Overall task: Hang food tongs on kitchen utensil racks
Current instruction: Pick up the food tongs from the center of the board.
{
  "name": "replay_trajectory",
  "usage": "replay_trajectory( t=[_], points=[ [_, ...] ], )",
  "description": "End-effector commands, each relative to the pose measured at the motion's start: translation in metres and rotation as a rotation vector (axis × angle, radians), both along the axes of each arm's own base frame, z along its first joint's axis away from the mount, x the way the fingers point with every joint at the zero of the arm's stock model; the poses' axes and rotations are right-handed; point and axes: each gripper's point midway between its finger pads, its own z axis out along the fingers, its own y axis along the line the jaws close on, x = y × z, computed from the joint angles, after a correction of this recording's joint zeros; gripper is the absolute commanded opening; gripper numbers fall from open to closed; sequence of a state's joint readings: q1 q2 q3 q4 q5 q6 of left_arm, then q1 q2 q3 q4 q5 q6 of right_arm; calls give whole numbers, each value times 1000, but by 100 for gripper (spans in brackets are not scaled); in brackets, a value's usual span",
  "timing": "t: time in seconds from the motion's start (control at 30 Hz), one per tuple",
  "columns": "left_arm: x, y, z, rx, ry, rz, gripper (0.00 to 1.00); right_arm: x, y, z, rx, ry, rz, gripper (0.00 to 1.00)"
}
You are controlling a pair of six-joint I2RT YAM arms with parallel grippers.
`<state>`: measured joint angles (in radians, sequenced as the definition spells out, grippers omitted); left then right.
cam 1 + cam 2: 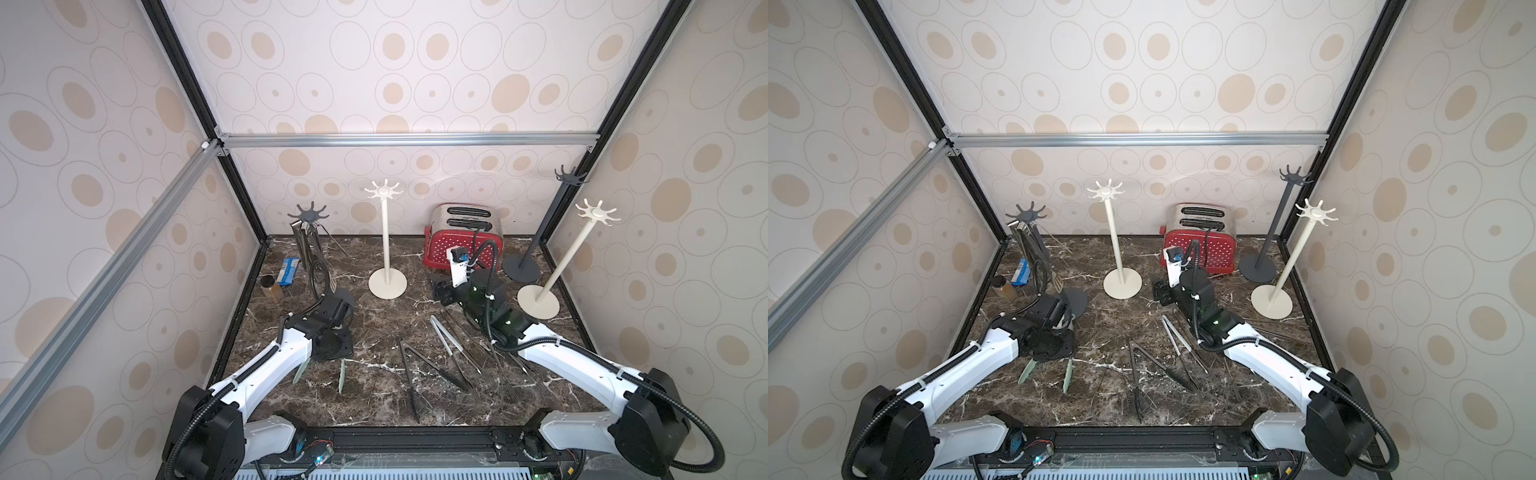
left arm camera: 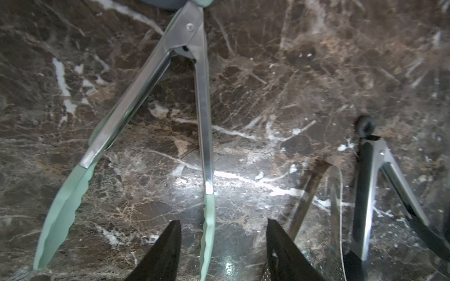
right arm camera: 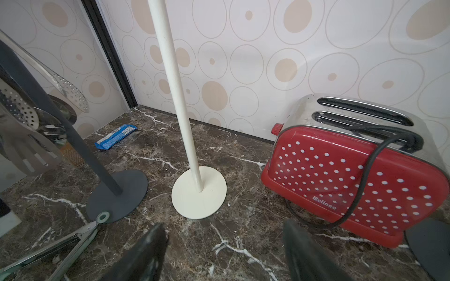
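Note:
Pale-green-tipped steel food tongs (image 2: pixel 202 109) lie spread on the marble, and their green tips (image 1: pixel 300 371) poke out from under my left wrist. My left gripper (image 2: pixel 224 221) hangs just above them, open, with one green tip between its fingers (image 2: pixel 170 250) and a gap on both sides. Black tongs (image 1: pixel 409 374) and steel tongs (image 1: pixel 446 340) lie mid-table, with several more beside my right arm. My right gripper (image 3: pixel 224 223) is open and empty, high over the marble before the cream rack (image 1: pixel 386 245). Steel tongs (image 1: pixel 305 249) hang on the dark grey rack (image 1: pixel 308 215) at left.
A red-and-steel toaster (image 1: pixel 465 245) stands at the back. Right of it are a dark grey rack (image 1: pixel 548 224) and a cream rack (image 1: pixel 569 257). A blue packet (image 1: pixel 289 271) and a brown jar (image 1: pixel 272 289) sit by the left wall. Patterned walls close three sides.

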<state>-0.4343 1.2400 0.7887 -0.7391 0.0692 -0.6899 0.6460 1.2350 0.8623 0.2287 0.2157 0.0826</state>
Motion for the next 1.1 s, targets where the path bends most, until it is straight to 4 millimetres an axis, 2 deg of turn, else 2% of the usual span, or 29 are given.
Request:
replay_trajectory(
  t=[0.0, 0.2, 0.43, 0.7, 1.07],
  points=[
    [11, 4, -12, 32, -20, 58, 55, -11, -13, -4, 16, 13, -32, 78],
    [22, -2, -32, 44, -8, 68, 51, -24, -29, -10, 20, 16, -64, 78],
    [20, 5, -24, 61, -46, 83, 51, -26, -33, -12, 17, 13, -72, 78],
    [11, 7, -31, 57, -30, 80, 49, -25, -31, -13, 24, 15, -67, 78],
    [3, 16, -25, 42, -85, 144, 47, -26, -29, -13, 26, 19, -55, 77]
  ],
)
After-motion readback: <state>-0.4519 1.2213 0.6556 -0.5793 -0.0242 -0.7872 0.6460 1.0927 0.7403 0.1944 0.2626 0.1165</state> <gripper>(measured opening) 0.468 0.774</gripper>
